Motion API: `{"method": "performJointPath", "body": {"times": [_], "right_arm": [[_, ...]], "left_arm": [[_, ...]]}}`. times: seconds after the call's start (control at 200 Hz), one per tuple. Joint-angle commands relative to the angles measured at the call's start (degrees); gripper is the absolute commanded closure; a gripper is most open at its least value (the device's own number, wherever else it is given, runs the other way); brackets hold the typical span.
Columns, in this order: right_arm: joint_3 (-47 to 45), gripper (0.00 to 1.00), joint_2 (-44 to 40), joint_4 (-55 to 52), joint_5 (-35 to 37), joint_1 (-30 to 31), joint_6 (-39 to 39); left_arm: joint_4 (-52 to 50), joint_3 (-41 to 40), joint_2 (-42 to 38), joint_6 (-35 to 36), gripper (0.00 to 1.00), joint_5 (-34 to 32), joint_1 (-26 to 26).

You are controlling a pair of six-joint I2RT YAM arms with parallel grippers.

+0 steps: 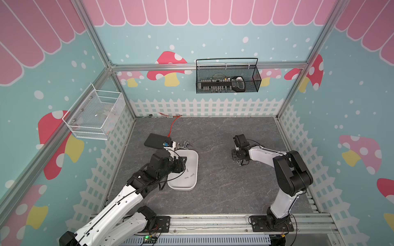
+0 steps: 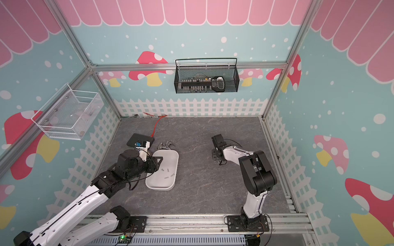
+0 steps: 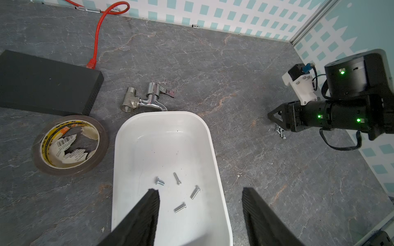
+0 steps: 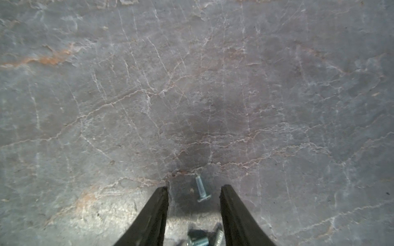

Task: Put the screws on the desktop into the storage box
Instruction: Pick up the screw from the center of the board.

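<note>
Right claw (image 4: 195, 187) spread astride a screw (image 4: 201, 190), lower centre; left claw (image 3: 199, 189) spread over storage box (image 3: 149, 144), faucet (image 3: 152, 98) and tape roll (image 3: 70, 171) beside.

Four screws (image 3: 177, 178) in one storage box (image 3: 162, 114)

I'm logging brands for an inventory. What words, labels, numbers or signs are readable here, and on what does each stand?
Yellow band inside the tape roll: black characters, too blurred to read.
Torn white paper inside the same roll: a barcode with small print, too small to read.
Flat black box, storage box, metal tap: no writing visible.
Nothing here is clear enough to quote.
</note>
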Motion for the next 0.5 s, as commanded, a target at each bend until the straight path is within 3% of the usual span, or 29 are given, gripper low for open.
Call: {"method": "performJointPath", "body": {"times": [0.0,0.27,0.495], "right_arm": [[0.8,0.60,1.9,-1.6,0.0,0.2,-0.5],[0.5,0.74,2.7,-2.2,-1.3,0.2,-0.5],[-0.2,0.80,2.1,-2.5,-1.5,0.1,0.0]], "left_arm": [[0.3,-0.6,0.0,0.4,0.34,-0.8,0.3],[0.3,-0.7,-0.1,0.4,0.34,-0.8,0.3],[0.3,-0.7,-0.1,0.5,0.34,-0.7,0.3]]}}
